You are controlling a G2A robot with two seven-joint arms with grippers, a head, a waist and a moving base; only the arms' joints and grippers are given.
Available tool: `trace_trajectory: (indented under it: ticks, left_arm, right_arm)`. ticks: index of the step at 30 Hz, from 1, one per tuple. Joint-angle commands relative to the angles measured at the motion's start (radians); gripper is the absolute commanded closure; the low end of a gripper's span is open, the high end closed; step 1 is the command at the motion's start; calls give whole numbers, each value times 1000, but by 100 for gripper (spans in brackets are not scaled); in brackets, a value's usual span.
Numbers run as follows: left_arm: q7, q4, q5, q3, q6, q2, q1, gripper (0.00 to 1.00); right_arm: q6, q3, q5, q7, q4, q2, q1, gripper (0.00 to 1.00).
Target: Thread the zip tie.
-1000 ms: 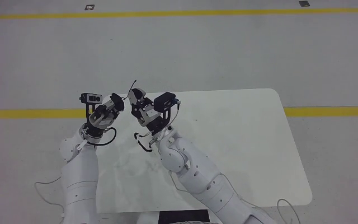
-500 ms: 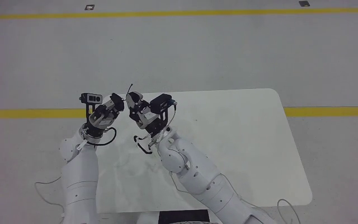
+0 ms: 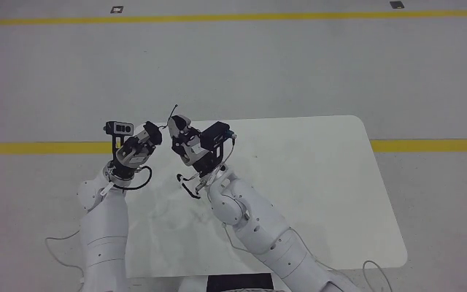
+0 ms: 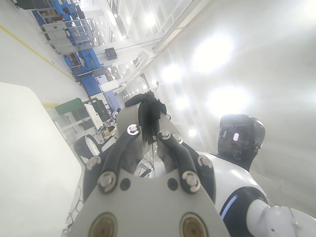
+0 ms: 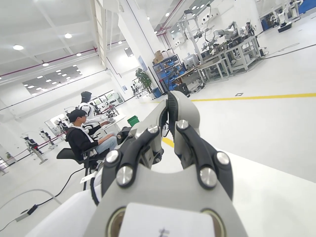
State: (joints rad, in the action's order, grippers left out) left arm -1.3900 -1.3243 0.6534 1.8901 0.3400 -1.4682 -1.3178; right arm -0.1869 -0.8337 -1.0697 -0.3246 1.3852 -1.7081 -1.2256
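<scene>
we begin at the right claw (image 5: pixel 169 102): its two pale fingers with black pads are pressed together at the tips, pinching a thin black plastic zip tie (image 5: pixel 169 82). the free end of the zip tie pokes straight out past the fingertips as a fine dark strand. from above, this claw (image 3: pixel 177 130) is tilted up and away from the robot, and the strand (image 3: pixel 174 112) rises just beyond its tips.

just beside it, tip almost against tip, is the left claw (image 3: pixel 152 133). in its own wrist view the left claw (image 4: pixel 148 110) is also closed, black pads together, with a thin dark strand running down between the fingers. a dark lump sits at its tips; we cannot tell what that lump is. so the zip tie is held up in the air between the two claws, gripped by both.

below the claws lies the white table with rounded corners (image 3: pixel 314 190). both claws hang over its far left corner, and most of its top stretches away to the right claw's side.

further out, around the table, is the pale grey floor (image 3: pixel 292 66). a yellow line (image 3: pixel 416 145) runs across it, passing behind the table roughly level with the claws.
</scene>
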Motion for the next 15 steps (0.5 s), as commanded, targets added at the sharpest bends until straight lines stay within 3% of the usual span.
trace_trajectory:
  ticks: [1, 15]
  left_arm:
    - [0, 0, 0, 0, 0, 0, 0, 100]
    - [0, 0, 0, 0, 0, 0, 0, 100]
  right_arm:
    - [-3, 1, -2, -4, 2, 0, -2, 100]
    - [-17, 1, -1, 14, 4, 3, -4, 100]
